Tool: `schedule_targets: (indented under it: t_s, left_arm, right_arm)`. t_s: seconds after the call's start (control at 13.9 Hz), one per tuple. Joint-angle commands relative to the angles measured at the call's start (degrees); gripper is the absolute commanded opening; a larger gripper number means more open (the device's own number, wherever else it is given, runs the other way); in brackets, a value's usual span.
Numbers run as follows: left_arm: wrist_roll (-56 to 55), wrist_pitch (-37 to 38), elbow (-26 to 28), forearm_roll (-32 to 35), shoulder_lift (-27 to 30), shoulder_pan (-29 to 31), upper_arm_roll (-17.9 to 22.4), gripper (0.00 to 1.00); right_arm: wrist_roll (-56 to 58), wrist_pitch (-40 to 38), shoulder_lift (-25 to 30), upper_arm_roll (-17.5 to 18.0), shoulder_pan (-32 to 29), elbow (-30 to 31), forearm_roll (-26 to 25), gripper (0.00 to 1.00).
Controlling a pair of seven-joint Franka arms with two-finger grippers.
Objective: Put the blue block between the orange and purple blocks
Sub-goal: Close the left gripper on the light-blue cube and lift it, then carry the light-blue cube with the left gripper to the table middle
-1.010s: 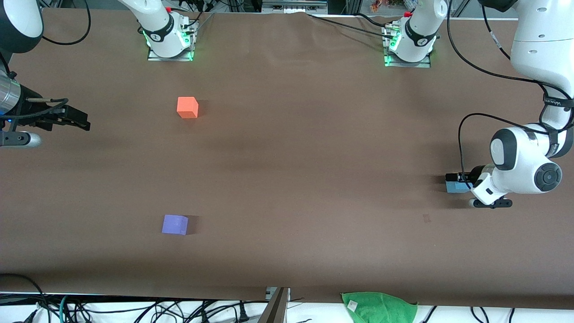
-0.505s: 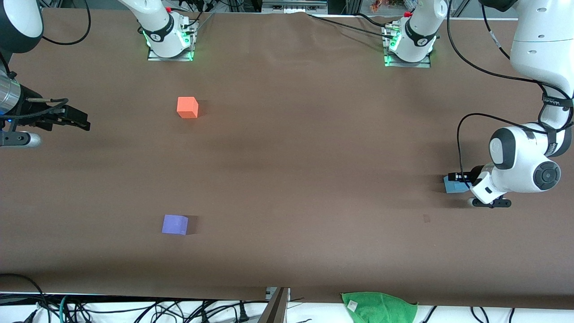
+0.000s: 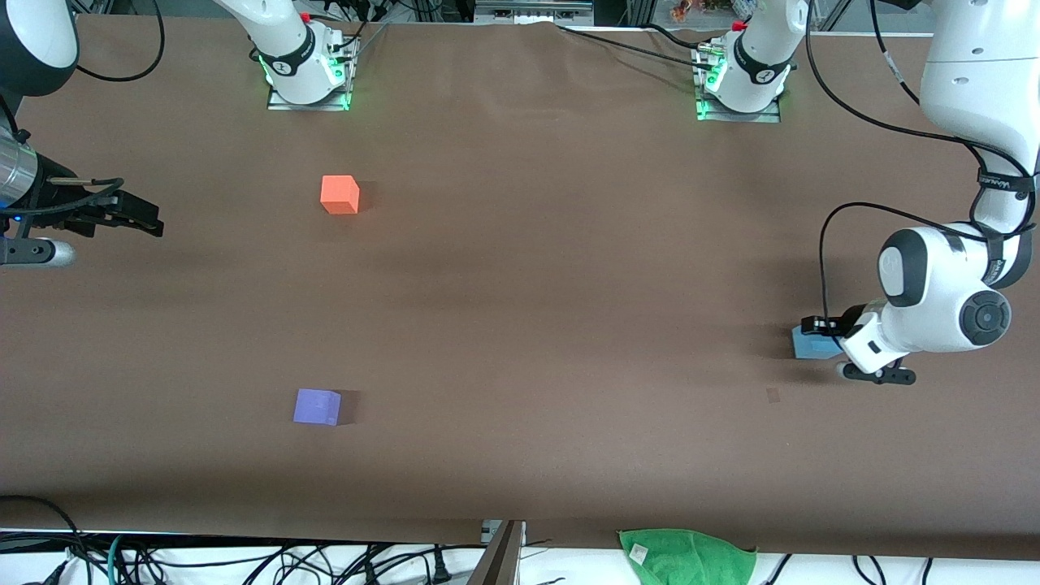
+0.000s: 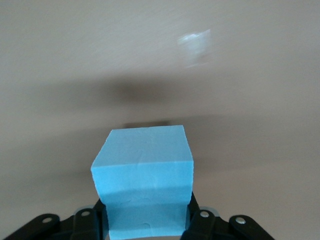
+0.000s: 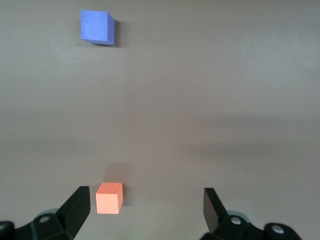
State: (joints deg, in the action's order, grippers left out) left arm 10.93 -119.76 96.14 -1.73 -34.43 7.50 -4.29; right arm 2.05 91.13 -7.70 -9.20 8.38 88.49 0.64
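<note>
Blue block point(image 3: 810, 344): clamped between the fingers of the left gripper point(image 3: 822, 335) at the left arm's end of the table point(image 3: 536, 309); the left wrist view shows it point(image 4: 144, 182) pinched on two opposite faces, with a shadow on the cloth under it, so it looks lifted a little or barely off the surface.
Left gripper state: closed on the blue block, fingers pressed to its sides.
Orange block point(image 3: 340, 195): resting on the table toward the right arm's end, well apart from the blue block.
Purple block point(image 3: 317, 406): also toward the right arm's end, nearer the front camera than the orange block, with bare table between the two.
Key relation: the gap between orange and purple lies far from the blue block, toward the right arm's end; the pair lines up roughly along the camera's depth, so the target sits about midway on that line.
Right gripper point(image 3: 134, 215): hangs spread wide and empty at the right arm's end, waiting; its wrist view shows the orange block point(image 5: 109, 198) and the purple block point(image 5: 97, 26).
Nearer arm: the right arm is closer to the gap, but the left holds the block.
</note>
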Motion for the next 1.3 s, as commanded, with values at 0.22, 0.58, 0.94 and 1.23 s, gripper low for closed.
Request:
schedule_targets:
  t_s: [0.22,0.58,0.94,1.23]
  left_arm:
    - [-17.41,1.99,-2.18,-0.11,0.77,-3.35,-11.43,0.37]
    - [-31.64,1.64,-8.14,0.06,-2.12,-19.17,-11.45,0.37]
    - [-40.63,1.29,-14.3,-0.11,-7.31,-26.12,-11.53,0.38]
    - [-45.64,-4.06,-15.54,-0.02,-11.0,-30.0,-11.36,0.39]
  right_arm:
    - [0.85,-0.17,0.32,0.15,-0.3,-0.25,0.94,1.0]
    - [0.85,-0.17,0.32,0.15,-0.3,-0.25,0.94,1.0]
    - [0.85,0.45,0.32,0.06,-0.47,-0.16,0.86,1.0]
    - [0.85,0.54,-0.73,0.06,-0.65,-0.25,0.94,1.0]
